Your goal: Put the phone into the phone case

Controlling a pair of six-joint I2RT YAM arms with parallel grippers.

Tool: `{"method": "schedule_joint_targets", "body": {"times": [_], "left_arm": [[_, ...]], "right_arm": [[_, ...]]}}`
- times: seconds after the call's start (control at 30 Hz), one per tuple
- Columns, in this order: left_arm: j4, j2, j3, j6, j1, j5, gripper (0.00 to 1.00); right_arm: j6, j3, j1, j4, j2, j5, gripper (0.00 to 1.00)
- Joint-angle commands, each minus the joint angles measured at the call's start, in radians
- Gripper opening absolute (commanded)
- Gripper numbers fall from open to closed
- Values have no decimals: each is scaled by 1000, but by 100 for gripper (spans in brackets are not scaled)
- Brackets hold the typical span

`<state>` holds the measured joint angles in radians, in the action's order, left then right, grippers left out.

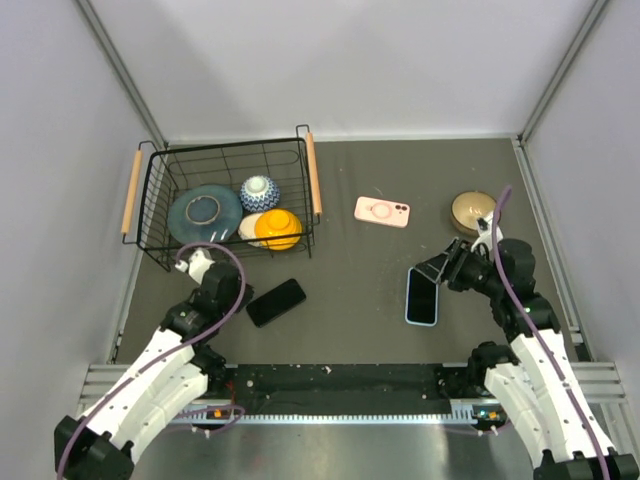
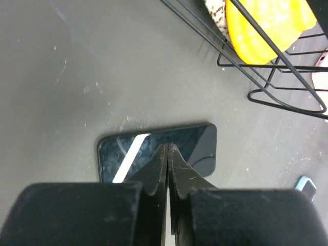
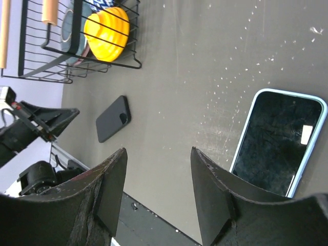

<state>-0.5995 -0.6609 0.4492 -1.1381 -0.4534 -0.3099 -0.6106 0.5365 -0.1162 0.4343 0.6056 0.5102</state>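
Near left on the table [image 1: 350, 270], phone [image 1: 276, 302] lies flat, screen up | left gripper [image 2: 167, 148] fingers pressed together at its edge, I judge to nudge it | right gripper [image 3: 158, 151] fingers spread, empty | case [image 1: 382, 211] far centre, well apart from the phone.

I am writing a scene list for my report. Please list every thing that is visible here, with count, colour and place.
phone: one, black, front left
phone case: one, pink, rear centre
blue-rimmed slab: one, black face, front right
wire basket: one, black, wooden handles, rear left
plate: one, teal, in basket
jar: one, blue-white, in basket
yellow bowl: one, yellow, in basket
brass bowl: one, golden, rear right
left gripper: one, black, shut, over phone
right gripper: one, black, open, near slab
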Motion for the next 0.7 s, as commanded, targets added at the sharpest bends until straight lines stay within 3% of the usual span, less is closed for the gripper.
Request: {"method": "schedule_joint_targets", "body": {"times": [0.0,0.13,0.67], "left_arm": [[259,50,-115,109,10,-26,0],[273,49,-136,80,18,-161,0],[346,-203,-127,118,28,-95,0]], "right_arm": [[-8,0,-11,-48,-41,22,53],[28,19,-11,-20,-35,39,53],[18,40,-11,7,-75,48,56]]}}
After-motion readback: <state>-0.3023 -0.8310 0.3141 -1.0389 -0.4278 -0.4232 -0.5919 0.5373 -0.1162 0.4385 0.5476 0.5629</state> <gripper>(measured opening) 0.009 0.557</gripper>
